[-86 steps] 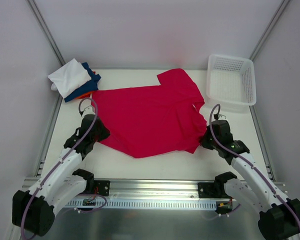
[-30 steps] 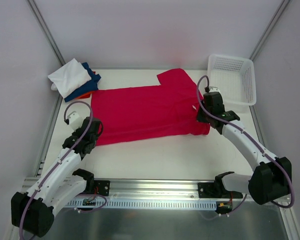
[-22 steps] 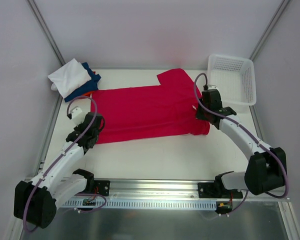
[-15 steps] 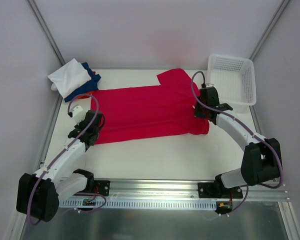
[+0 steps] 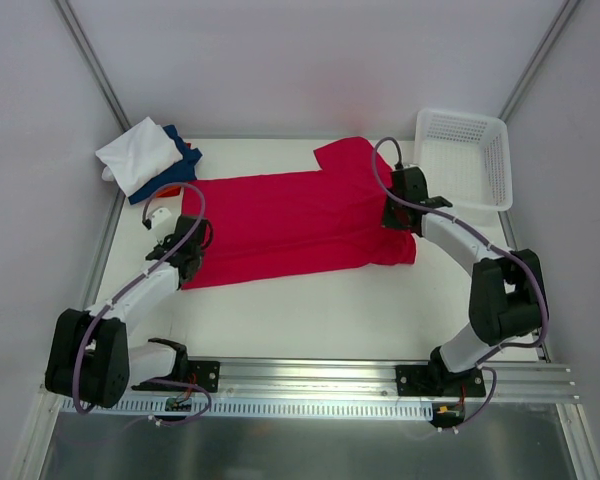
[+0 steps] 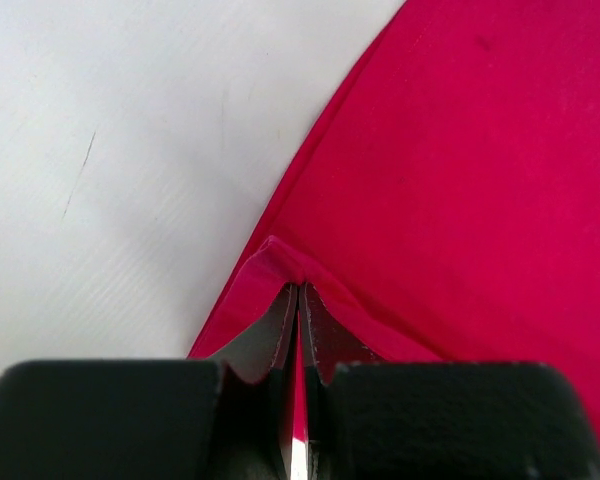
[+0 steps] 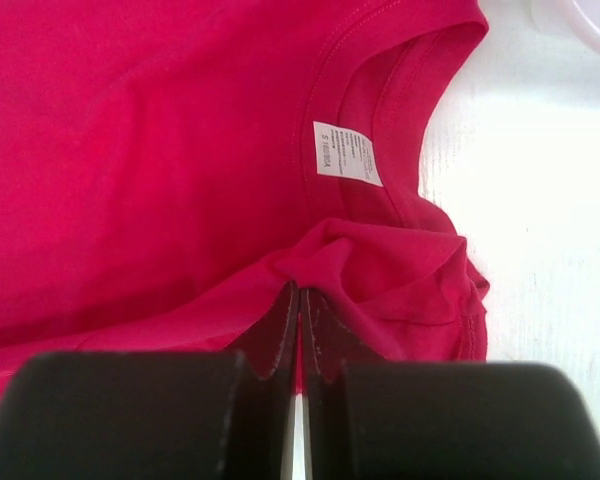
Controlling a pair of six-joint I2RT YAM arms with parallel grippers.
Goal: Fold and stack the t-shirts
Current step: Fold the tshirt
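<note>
red t-shirt (image 5: pixel 300 225): lies across the middle of the tabletop (image 5: pixel 310 310), hem end left, collar end right, one sleeve sticking out toward the far side
left claw (image 5: pixel 187 260): at the shirt's left end, low on the cloth
left claw state: jaws pinched together on a raised fold of the red edge (image 6: pixel 298 295), cloth visible between the fingers
right claw (image 5: pixel 395 214): at the shirt's right end, just beside the collar
right claw state: jaws pinched together on a bunched ridge of red cloth (image 7: pixel 298 292)
label (image 7: pixel 347 153): white, inside the collar, just beyond the right claw's pinch
folded pile: far left corner, white t-shirt (image 5: pixel 140 155) on top, blue t-shirt (image 5: pixel 183 166) under it, orange t-shirt (image 5: pixel 168 188) peeking out at the near side
pile vs red t-shirt: close, touching or not unclear
basket (image 5: pixel 500 160): white plastic, far right corner, apart from the red shirt
</note>
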